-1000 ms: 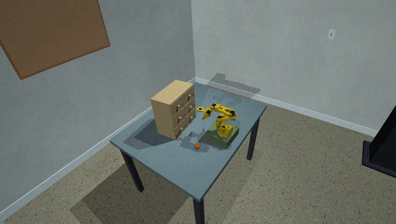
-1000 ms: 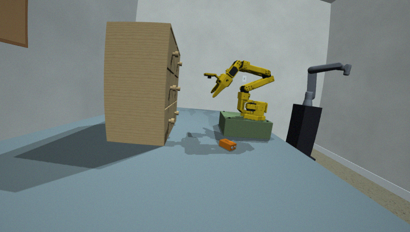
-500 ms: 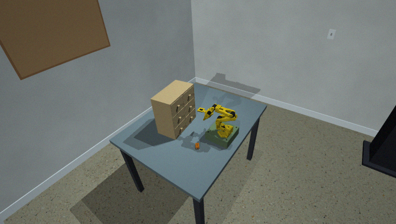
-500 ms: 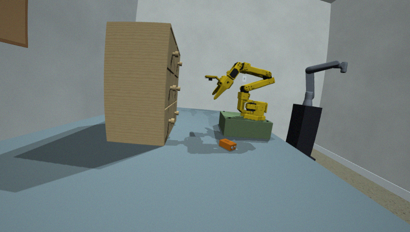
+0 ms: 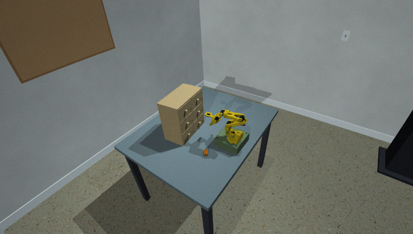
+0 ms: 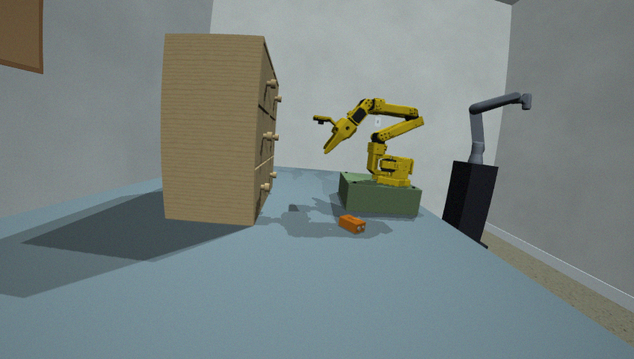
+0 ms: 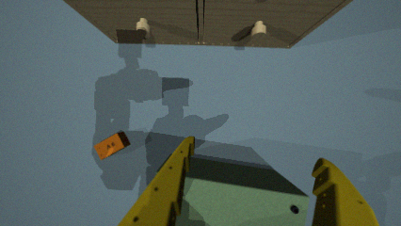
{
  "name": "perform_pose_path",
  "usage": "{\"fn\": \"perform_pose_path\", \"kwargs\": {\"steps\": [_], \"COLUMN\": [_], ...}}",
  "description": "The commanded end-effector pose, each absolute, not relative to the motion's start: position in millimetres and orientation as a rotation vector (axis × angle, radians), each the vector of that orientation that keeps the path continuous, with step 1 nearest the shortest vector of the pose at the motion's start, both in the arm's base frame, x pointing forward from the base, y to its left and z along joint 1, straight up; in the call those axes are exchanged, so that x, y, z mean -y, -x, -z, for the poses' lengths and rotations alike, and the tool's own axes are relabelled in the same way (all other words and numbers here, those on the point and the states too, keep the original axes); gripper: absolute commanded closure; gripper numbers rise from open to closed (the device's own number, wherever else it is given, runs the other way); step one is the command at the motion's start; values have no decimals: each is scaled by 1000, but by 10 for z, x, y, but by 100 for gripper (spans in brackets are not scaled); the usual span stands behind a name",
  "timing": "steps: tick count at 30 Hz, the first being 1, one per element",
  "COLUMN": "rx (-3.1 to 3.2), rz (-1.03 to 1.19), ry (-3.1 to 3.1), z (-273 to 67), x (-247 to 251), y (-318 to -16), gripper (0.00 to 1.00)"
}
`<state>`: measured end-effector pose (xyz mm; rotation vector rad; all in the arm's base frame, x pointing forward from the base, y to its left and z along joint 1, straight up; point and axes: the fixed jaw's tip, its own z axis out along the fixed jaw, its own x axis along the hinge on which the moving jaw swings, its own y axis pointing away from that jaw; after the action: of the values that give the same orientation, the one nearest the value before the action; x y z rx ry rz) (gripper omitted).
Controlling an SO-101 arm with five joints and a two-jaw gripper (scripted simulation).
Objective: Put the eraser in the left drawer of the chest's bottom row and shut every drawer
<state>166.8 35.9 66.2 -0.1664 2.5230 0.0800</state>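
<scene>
The wooden chest [image 5: 174, 115] [image 6: 208, 133] [image 7: 200, 19] stands on the blue-grey table [image 5: 188, 173] with all its drawers shut. The knob of the bottom row's left drawer [image 5: 187, 135] [image 6: 265, 186] [image 7: 142, 24] is low on the front. A small orange block with a dark end [image 5: 205, 152] [image 6: 351, 224] [image 7: 112, 145] lies flat on the table, in front of the chest and beside the arm's base. My gripper [image 5: 208, 119] [image 6: 320, 135] [image 7: 254, 153] is open and empty. It hangs in the air in front of the drawers, tilted down, well above the block and clear of the chest.
The arm stands on a green base block [image 5: 232, 142] [image 6: 377, 200] [image 7: 235, 202]. A black stand with a grey arm [image 6: 466, 200] is off the table at the right. The table's edges are near the base.
</scene>
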Motion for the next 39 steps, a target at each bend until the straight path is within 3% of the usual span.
{"fn": "perform_pose_path", "kwargs": {"steps": [1, 39], "rx": [-2506, -2196], "rz": [-118, -525], "ry": [138, -83], "z": [-601, -537], "x": [-429, -1035], "y": [-1748, -2151], "gripper": [54, 64]}}
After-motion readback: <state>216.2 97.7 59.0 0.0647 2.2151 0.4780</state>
